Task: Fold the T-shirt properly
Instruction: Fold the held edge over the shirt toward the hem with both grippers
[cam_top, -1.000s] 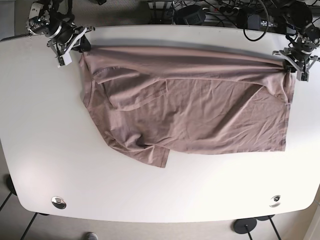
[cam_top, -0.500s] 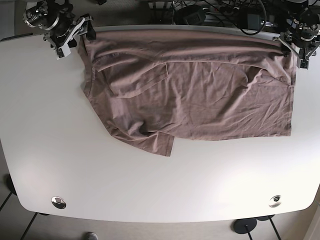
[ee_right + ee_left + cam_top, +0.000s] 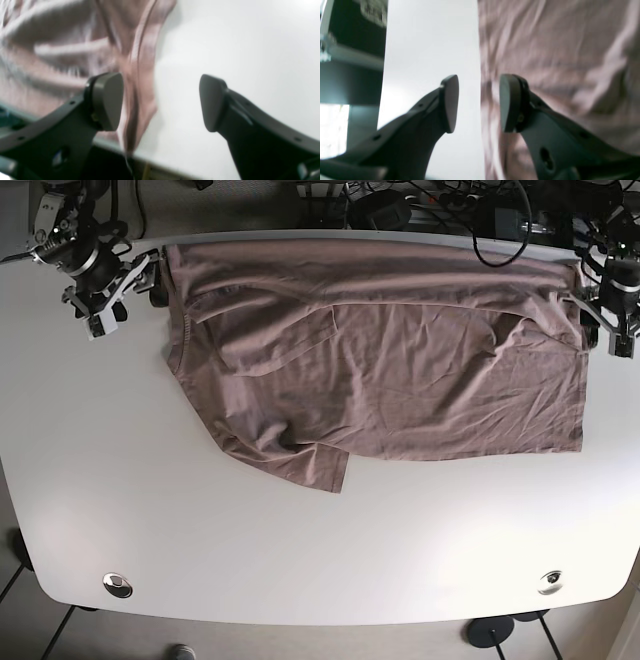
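Observation:
A mauve T-shirt lies spread over the far half of the white table, its top edge along the far rim and a sleeve folded toward the front. At the shirt's far-left corner my right gripper stands open. In the right wrist view this gripper is empty, with shirt cloth beside its left finger. My left gripper is open at the shirt's right edge. The left wrist view shows the shirt's hem running between the spread fingers of that gripper, ungripped.
Black cables and gear crowd the space behind the table's far edge. Two round metal insets sit near the front corners. In the right wrist view the table's rim is close below the gripper.
Both grippers drew the shirt's top corners toward the far edge, then opened and let go. The right gripper has risen and shifted left, the left one has mostly risen.

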